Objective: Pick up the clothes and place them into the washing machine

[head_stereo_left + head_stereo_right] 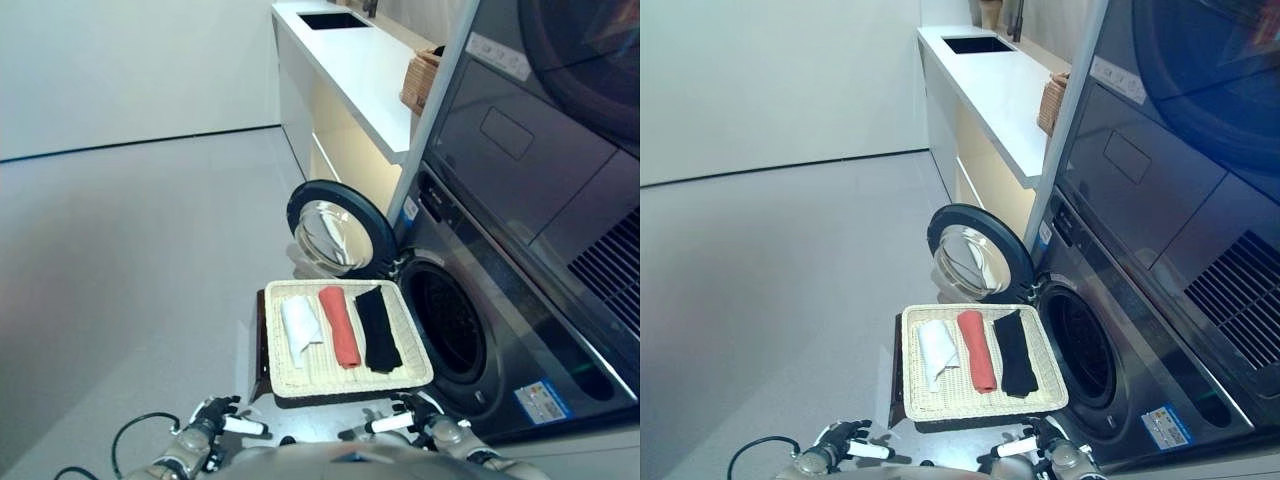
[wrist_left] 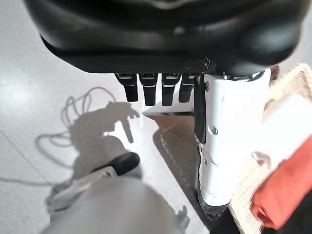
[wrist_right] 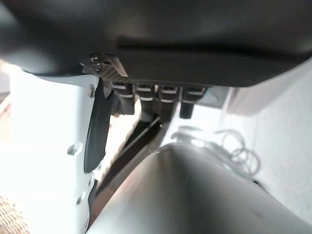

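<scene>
A shallow wicker basket rests on a low dark brown box in front of the washing machine. In it lie a white cloth, a red cloth and a black cloth, folded side by side. The machine's round door stands open beside the dark drum opening. My left hand and right hand hang low just before the basket's near edge, both open and empty. The left wrist view shows the straight fingers, the basket and the red cloth. The right wrist view shows straight fingers.
A dark dryer is stacked above the washing machine. A white counter with a sink runs back along the wall, with a wicker box on it. Grey floor spreads to the left.
</scene>
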Controlling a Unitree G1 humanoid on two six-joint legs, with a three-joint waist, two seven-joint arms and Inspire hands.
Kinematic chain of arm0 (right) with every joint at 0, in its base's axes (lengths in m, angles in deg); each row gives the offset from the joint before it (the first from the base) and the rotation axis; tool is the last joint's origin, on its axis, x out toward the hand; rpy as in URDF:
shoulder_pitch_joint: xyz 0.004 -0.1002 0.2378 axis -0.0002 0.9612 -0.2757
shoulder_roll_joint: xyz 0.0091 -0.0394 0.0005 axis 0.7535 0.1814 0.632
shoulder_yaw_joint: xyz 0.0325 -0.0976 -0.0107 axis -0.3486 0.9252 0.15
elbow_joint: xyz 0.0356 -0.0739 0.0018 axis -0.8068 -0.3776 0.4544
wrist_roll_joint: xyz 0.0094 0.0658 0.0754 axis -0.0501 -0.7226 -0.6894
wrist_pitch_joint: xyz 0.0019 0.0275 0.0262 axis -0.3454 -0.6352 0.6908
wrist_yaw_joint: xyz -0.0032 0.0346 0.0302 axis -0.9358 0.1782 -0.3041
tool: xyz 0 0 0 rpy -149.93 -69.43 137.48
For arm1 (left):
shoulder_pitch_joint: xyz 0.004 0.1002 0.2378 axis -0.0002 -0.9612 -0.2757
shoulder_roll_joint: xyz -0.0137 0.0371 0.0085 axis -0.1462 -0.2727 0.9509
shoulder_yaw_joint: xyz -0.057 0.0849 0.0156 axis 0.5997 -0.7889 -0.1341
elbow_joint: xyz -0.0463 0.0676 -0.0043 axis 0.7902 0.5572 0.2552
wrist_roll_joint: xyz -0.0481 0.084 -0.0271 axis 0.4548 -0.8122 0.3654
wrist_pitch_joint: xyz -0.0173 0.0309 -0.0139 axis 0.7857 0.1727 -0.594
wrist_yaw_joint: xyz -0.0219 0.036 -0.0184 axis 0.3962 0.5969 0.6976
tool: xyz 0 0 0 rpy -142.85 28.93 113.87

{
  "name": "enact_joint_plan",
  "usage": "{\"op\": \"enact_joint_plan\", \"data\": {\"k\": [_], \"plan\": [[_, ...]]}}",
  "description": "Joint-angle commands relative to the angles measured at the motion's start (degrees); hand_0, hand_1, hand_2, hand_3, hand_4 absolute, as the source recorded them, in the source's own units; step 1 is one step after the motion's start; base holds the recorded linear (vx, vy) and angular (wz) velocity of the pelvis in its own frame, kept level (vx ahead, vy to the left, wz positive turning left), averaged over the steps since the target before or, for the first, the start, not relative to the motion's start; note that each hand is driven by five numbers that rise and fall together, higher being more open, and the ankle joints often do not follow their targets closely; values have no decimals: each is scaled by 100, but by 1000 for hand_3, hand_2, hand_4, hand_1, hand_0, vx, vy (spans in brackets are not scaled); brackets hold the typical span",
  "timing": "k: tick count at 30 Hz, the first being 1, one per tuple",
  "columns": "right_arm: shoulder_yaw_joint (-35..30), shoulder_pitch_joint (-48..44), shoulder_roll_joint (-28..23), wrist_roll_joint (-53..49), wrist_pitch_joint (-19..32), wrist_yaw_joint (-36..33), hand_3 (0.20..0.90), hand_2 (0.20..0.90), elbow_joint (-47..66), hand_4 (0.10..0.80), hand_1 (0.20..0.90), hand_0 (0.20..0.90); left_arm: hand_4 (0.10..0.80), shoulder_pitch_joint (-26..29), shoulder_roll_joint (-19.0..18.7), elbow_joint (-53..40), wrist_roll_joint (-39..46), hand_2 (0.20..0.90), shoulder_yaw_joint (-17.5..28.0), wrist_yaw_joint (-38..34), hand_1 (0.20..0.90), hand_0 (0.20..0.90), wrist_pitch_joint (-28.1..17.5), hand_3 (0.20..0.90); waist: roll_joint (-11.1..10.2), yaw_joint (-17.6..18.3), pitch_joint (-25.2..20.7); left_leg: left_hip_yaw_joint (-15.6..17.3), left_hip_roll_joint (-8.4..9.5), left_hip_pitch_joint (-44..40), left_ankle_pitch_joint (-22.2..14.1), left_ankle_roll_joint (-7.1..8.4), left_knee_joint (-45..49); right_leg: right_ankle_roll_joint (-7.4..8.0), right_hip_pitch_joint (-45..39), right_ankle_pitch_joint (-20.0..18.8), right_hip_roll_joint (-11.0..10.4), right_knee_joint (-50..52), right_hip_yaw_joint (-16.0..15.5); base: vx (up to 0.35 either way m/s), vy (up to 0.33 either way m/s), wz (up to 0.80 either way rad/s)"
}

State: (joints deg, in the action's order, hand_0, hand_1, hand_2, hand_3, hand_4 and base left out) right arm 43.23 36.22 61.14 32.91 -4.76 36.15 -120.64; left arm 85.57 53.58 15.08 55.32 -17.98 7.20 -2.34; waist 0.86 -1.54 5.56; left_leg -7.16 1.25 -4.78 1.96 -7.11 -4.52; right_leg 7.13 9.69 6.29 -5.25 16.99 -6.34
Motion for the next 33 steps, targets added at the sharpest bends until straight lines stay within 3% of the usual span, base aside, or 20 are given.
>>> {"op": "enact_joint_plan", "data": {"k": [1, 7, 12, 14, 16, 18, 20, 23, 25, 28, 30, 33], "plan": [[128, 68, -133, -41, 24, -6, 900, 900, -92, 800, 900, 900, 800, 294, -1, -10, -3, 900, 211, -70, 900, 900, -213, 900, -143, 125, 50, -264, 183, -211, -371, 559, 41, 25, -59, -1309, 62, -1127, 18, 147, -70, 22], [139, 125, -120, -20, 44, 0, 900, 900, -218, 800, 900, 900, 800, 185, 148, -48, 58, 900, 206, -42, 900, 900, -240, 900, -203, -15, -128, -229, 68, -318, -488, 648, 73, -126, -550, -1220, 138, -1477, 49, 176, -115, 44], [183, 69, -197, -96, 110, 16, 900, 900, -109, 800, 900, 900, 800, 215, 167, -138, -32, 900, 84, -36, 900, 900, -248, 900, -221, 22, -230, -217, -30, -235, -674, 828, 700, -318, -839, -1002, 306, -1581, 172, 135, -122, 8], [207, 39, -231, -107, 121, 1, 900, 900, -79, 800, 900, 900, 800, 249, 158, -233, 2, 900, 76, -60, 900, 900, -268, 900, -252, 1, -127, -179, 33, 69, -525, 994, 1596, -390, -1019, -958, 330, -1657, 212, 50, -128, 3], [223, -18, -277, -104, 123, -28, 900, 900, -49, 800, 900, 900, 800, 308, 150, -323, 64, 900, 62, -100, 900, 900, -281, 900, -321, -101, 84, -242, 168, 579, -145, 1114, 2645, -461, -1176, -956, 273, -1686, 240, 0, -125, 7], [240, -103, -329, -104, 121, -65, 900, 900, -62, 800, 900, 900, 800, 333, 170, -396, 134, 900, 34, -111, 900, 900, -289, 900, -368, -234, 200, -388, 365, 992, 9, 1091, 3269, -509, -1249, -967, 228, -1731, 306, 60, -72, -17], [272, -179, -367, -78, 112, -81, 900, 900, -83, 800, 900, 900, 800, 297, 208, -353, 194, 900, 55, -118, 900, 900, -293, 900, -391, -300, 204, -280, 220, 1217, -62, 1040, 2979, -481, -1348, -910, 191, -1810, 373, 140, 12, -28], [247, -170, -360, -83, 131, -115, 900, 900, -128, 800, 900, 900, 800, 221, 236, -236, 141, 900, 35, -135, 900, 900, -300, 900, -331, -337, 99, -69, -244, 1086, -106, 1063, 1473, -370, -1493, -759, 174, -1892, 404, 199, 68, -17], [187, -144, -399, -99, 143, -162, 900, 900, -162, 800, 900, 900, 800, 213, 257, -215, 114, 900, 1, -155, 900, 900, -303, 900, -183, -350, 32, -43, -423, 1117, 275, 1126, 687, -324, -1629, -674, 218, -2004, 454, 203, 127, -29], [22, -83, -405, -137, 126, -212, 900, 900, -290, 800, 900, 900, 800, 149, 255, -211, 115, 900, 14, -132, 900, 900, -315, 900, -82, -310, -84, 13, -395, 961, 186, 1152, 631, -269, -1743, -611, 113, -2030, 486, 159, 111, -2], [-84, -38, -411, -132, 107, -230, 900, 900, -407, 800, 900, 900, 800, 86, 223, -229, 118, 900, 57, -89, 900, 900, -338, 900, -78, -339, -198, 41, -247, 849, 45, 1055, 643, -207, -1844, -632, -34, -2058, 512, 206, 135, -19], [-127, -26, -404, -94, 89, -198, 900, 900, -488, 800, 900, 900, 800, 77, 205, -193, 74, 900, 50, -72, 900, 900, -344, 900, -88, -365, -243, 122, -163, 787, -57, 983, 658, -147, -1865, -622, -156, -2032, 525, 133, 89, -31]]}}
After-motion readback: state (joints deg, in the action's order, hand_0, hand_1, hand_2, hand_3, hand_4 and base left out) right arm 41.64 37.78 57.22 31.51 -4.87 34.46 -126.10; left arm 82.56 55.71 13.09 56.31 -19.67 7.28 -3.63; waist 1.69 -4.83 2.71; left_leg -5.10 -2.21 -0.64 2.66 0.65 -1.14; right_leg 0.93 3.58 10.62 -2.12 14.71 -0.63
